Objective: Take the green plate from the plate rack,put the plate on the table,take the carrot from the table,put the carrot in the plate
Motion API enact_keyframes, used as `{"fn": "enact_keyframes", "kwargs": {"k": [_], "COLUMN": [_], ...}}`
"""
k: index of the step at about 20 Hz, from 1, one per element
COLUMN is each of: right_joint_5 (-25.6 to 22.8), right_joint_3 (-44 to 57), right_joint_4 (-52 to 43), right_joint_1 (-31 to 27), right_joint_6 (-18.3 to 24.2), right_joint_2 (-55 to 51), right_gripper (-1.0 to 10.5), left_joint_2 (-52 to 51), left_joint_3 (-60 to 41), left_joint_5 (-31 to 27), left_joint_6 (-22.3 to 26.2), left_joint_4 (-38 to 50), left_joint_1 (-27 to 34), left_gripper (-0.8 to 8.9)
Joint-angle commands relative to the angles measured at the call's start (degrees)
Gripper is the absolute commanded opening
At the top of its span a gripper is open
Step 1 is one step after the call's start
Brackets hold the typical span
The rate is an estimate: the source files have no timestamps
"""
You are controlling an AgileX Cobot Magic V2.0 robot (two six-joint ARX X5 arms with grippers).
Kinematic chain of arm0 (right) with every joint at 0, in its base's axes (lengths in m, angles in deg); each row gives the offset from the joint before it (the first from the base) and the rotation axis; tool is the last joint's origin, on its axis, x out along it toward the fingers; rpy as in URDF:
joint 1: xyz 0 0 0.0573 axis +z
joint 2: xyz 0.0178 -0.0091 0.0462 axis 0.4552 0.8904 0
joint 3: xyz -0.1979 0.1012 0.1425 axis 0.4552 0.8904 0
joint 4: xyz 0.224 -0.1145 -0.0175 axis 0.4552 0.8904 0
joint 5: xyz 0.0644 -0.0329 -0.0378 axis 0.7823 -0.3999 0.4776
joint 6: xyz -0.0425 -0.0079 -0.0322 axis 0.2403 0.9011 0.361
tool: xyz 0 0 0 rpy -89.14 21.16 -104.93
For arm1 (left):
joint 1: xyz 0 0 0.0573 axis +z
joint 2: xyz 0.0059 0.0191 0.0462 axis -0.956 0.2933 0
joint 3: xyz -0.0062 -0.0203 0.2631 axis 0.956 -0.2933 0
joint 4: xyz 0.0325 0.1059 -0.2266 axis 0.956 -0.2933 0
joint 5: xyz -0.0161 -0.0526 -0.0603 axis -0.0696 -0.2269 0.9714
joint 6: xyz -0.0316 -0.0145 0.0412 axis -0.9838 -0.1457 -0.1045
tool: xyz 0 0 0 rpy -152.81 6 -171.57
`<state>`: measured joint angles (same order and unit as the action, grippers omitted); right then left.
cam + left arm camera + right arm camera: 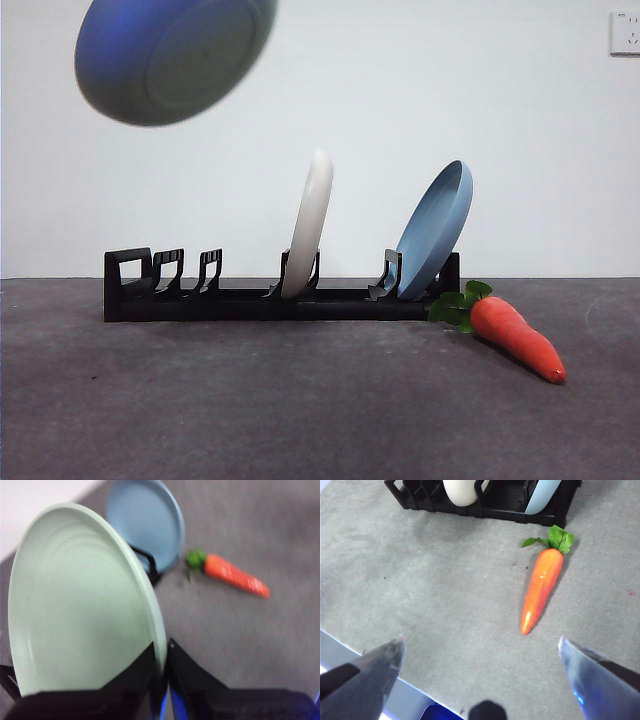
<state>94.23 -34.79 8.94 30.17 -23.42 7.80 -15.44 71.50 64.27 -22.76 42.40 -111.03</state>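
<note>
The green plate [75,605] is lifted high above the table, its rim pinched in my shut left gripper [161,662]. In the front view the same plate [172,55] hangs blurred at the upper left, well above the plate rack [270,295]. The carrot [515,335] lies on the table [300,400] just right of the rack's end, leaves toward the rack. In the right wrist view the carrot [542,587] lies ahead of my open right gripper [480,650], which hovers above the table near its front edge with nothing between its jaws.
A cream-white plate [310,222] stands upright in the rack's middle, and a light blue plate [435,228] leans in its right end. The rack's left slots hold nothing. A wall socket [625,32] sits at the upper right.
</note>
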Motion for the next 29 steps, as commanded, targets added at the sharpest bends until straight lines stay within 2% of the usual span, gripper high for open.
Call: {"fn": "enact_keyframes", "kwargs": {"k": [1,4,6,10,16,20,21,24,29], "right_joint_5": [0.07,0.07,0.07,0.07,0.07,0.07,0.04,0.00,-0.11], "right_joint_3": [-0.11,-0.11,-0.11,-0.11,-0.11,-0.11,-0.11,-0.11,-0.11], "right_joint_4": [-0.42,-0.42,-0.42,-0.42,-0.39,-0.39,-0.39,-0.37,-2.67], "right_joint_1": [0.09,0.09,0.09,0.09,0.09,0.09,0.09,0.09,0.09], "right_joint_6": [-0.68,-0.66,-0.70,-0.68,-0.68,-0.70,-0.70,-0.81,-1.14], "right_joint_2": [0.04,0.04,0.04,0.04,0.04,0.04,0.07,0.92,4.94], "right_gripper": [6.2,6.2,6.2,6.2,6.2,6.2,6.2,6.2,6.2], "left_joint_2": [0.63,1.73,3.04,9.14,23.15,26.49,26.51,26.51,25.33], "left_joint_3": [-5.03,-13.57,-19.74,-27.96,-28.59,-28.59,-28.59,-28.50,-27.47], "left_joint_5": [-6.21,-13.49,-14.21,-20.06,-19.87,-19.32,-19.02,-17.81,-18.08], "left_joint_6": [2.62,2.51,3.15,6.69,8.48,7.50,6.78,3.98,3.41], "left_joint_4": [1.51,6.97,13.33,23.19,29.00,29.79,29.44,28.52,26.23], "left_joint_1": [-7.21,-13.90,-16.74,-20.22,-20.81,-20.81,-20.81,-20.85,-21.53], "left_gripper": [-0.05,-0.06,-0.05,-0.06,-0.06,0.02,0.24,2.87,3.11]}}
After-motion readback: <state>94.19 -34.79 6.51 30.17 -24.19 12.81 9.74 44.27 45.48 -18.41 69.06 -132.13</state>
